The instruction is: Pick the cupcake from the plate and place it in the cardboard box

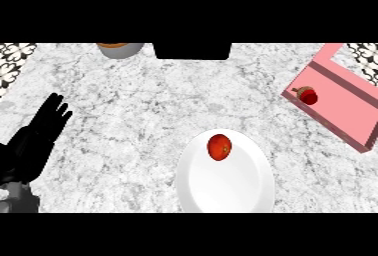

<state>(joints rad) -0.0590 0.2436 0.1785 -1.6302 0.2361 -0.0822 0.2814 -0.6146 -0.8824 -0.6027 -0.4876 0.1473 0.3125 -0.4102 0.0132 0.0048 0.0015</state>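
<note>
A white plate (229, 192) lies at the lower middle of the marble counter. A small round red item (219, 146) sits near the plate's far rim. At the right, a pink open box (347, 112) lies slanted, running off the right edge. Inside its left end rests a red item with a brown top (305, 94), which looks like a cupcake. My left hand (37, 137) is open and resting at the far left, fingers straight and pointing away, well apart from the plate. My right hand does not show.
A grey bowl (120, 49) with something orange in it stands at the counter's far edge, left of the middle. A black block (192, 50) sits beside it at the far middle. Patterned tiles show at both far corners.
</note>
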